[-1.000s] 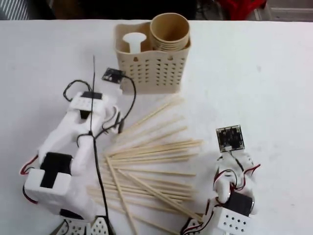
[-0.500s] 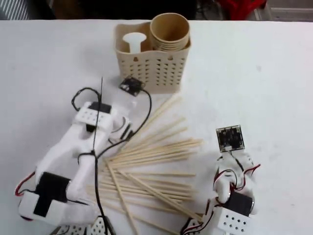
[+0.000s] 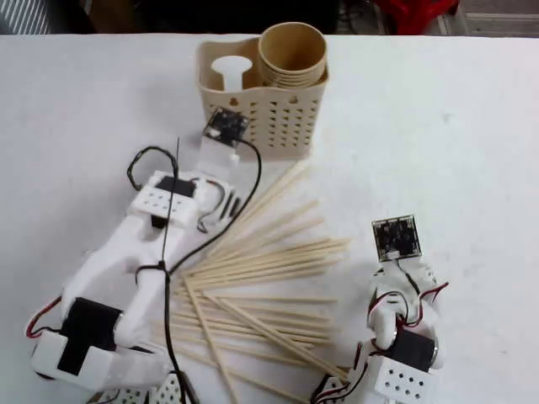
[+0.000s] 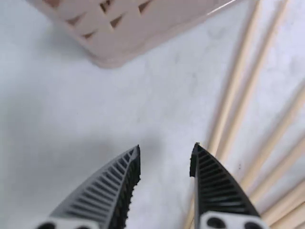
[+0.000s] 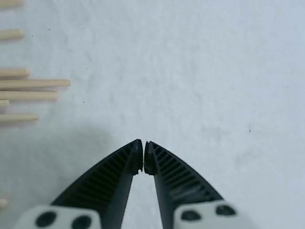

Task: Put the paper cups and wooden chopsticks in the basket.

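High view. The left arm (image 3: 126,261) lies stretched from the near left edge diagonally toward the basket (image 3: 278,126). The left gripper (image 3: 229,207) points down at the table (image 3: 455,126), near the basket's front wall and at the far end of the chopsticks (image 3: 261,269). A black cable (image 3: 168,252) runs along this arm. The right arm (image 3: 396,337) sits folded low at the near right, its camera board (image 3: 396,237) facing up just beside the chopstick tips. The paper cups (image 3: 291,50) stand nested in the basket's right compartment, and a white round-topped piece (image 3: 229,67) stands in the left one. The chopsticks lie loose on the table in a fanned pile between the arms. Print on the board is too small to read.

Left wrist view. The left gripper (image 4: 166,150) has its fingers apart with nothing between them, over bare table. One fingertip (image 4: 196,155) is just beside a chopstick (image 4: 238,95). A lower corner of the basket (image 4: 119,24) lies ahead.

Right wrist view. The right gripper (image 5: 143,156) has its tips pressed together and holds nothing, over bare table. Chopstick ends (image 5: 28,83) lie off to one side, apart from it.
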